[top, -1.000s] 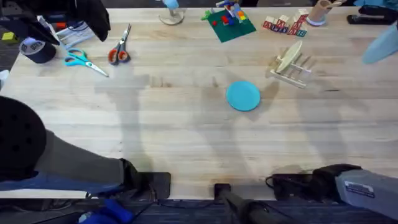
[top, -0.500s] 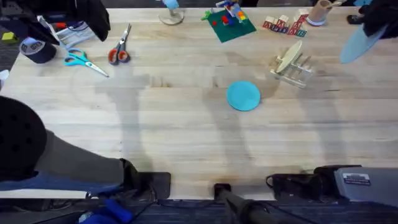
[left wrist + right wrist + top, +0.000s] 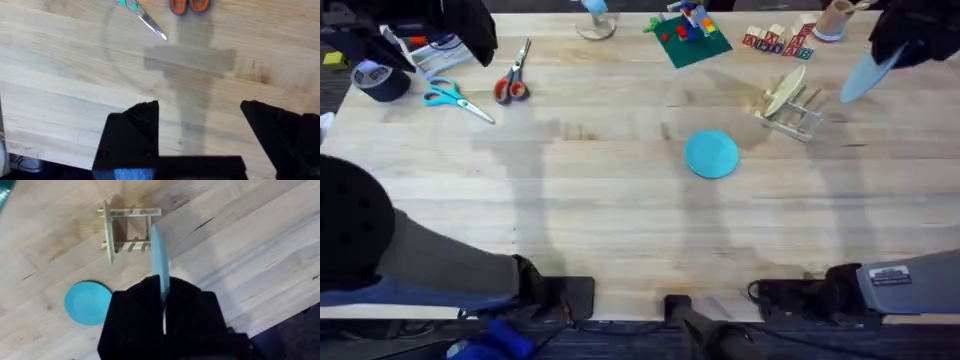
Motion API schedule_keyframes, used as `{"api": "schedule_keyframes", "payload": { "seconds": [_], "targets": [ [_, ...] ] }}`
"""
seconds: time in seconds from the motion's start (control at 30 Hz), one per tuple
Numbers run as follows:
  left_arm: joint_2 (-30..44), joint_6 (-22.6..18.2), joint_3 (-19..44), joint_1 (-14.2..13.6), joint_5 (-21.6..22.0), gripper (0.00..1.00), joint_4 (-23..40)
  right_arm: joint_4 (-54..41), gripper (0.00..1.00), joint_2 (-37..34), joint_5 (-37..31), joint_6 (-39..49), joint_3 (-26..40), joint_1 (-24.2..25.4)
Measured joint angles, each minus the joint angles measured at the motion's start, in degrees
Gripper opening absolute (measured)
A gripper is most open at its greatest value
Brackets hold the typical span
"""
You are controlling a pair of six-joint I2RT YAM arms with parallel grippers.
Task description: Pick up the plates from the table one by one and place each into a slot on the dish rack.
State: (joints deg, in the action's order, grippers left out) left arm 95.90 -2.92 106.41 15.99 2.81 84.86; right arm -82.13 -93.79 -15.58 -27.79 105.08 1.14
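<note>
The right gripper (image 3: 162,311) pinches the pale plate (image 3: 160,265) edge-on so it can slide between the dish rack (image 3: 129,229) pegs ahead of its fingers, while the left gripper (image 3: 200,130) gapes empty.

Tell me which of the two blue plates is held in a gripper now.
The paler blue plate, held on edge in the right gripper beside the dish rack. The brighter blue plate lies flat on the table, untouched.
</note>
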Motion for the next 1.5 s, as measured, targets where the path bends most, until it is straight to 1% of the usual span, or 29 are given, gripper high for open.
{"api": "schedule_keyframes", "payload": {
  "seconds": [0.17, 0.43, 1.0, 1.17, 1.23, 1.5],
  "targets": [
    [0.0, 0.0, 0.0, 0.0, 0.0, 0.994, 0.0, 0.1, 0.031, -3.1, 0.5, 0.0, 0.0, 1.2],
    [0.0, 0.0, 0.0, 0.0, 0.0, 0.993, 0.0, 1.6, 0.031, -8.4, 1.1, 0.0, 0.0, 1.3],
    [0.0, 0.0, 0.0, 0.0, 0.0, 0.993, 0.0, 3.0, 0.031, -13.7, 2.0, 0.0, -0.4, 1.6],
    [0.0, 0.0, 0.0, 0.0, 0.0, 0.993, 0.0, 2.9, 0.031, -14.1, 2.1, 0.0, -1.0, 1.6],
    [0.0, 0.0, 0.0, 0.0, 0.0, 0.993, 0.0, 3.1, 0.031, -14.1, 2.1, 0.0, -1.8, 1.6],
    [0.0, 0.0, 0.0, 0.0, 0.0, 0.994, 0.0, 6.5, 0.031, -14.1, 2.7, 0.0, -9.4, 1.6]
  ]
}}
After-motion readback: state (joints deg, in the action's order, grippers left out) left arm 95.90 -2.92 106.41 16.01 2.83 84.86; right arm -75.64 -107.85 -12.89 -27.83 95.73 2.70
